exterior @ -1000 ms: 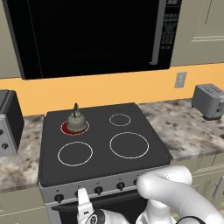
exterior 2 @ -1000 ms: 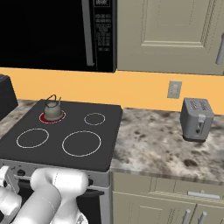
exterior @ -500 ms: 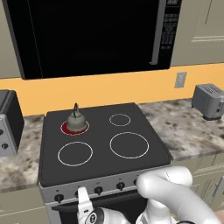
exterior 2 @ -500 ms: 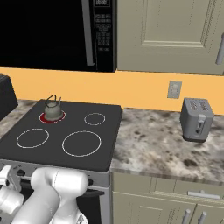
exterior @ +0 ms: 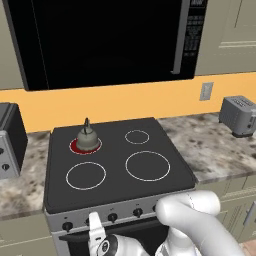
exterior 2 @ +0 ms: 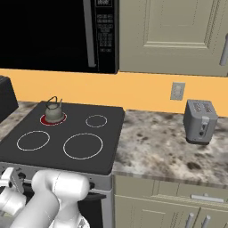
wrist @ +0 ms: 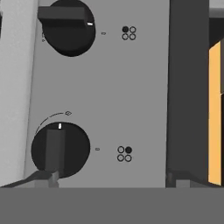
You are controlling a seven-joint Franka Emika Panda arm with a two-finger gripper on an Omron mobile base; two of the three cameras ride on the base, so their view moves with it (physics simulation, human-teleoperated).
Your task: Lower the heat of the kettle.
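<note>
Gripper: the gripper (exterior: 95, 234) hangs low in front of the stove (exterior: 167, 150), facing the control panel (wrist: 131, 96). Its jaws stand wide apart, with nothing between them.

Kettle: the kettle (exterior: 87, 140) sits up and beyond the gripper, well apart from it. It stands on the rear-left burner (exterior: 74, 147), and the ring under it glows red, so the heat is on.

Lower knob: in the hand view the lower knob (wrist: 60, 148) lies just ahead of the left-hand fingertip, which overlaps its near edge. Its bar is turned a quarter off the neighbour's. A thin arc is drawn around it, and a white tick marks its tip.

Upper knob: the upper knob (wrist: 68, 28) sits farther ahead along the panel, its bar lying crosswise.

Burner marks: each knob has four small circles beside it with one filled. This view looks rolled on its side, with the stove top and the orange wall along one edge. Read that way, the lower knob's filled dot likely stands for the rear-left ring.

Just changed: almost nothing. Against the pictures of a second ago the hand has shifted a little, the kettle has not moved and the ring is as red.

Meaning for the task: the knob is untouched and the heat is not yet lowered. The knob lies off to one finger's side, so the hand probably has to shift across before closing.

Risk: gripping the neighbouring knob would change the wrong burner.
</note>
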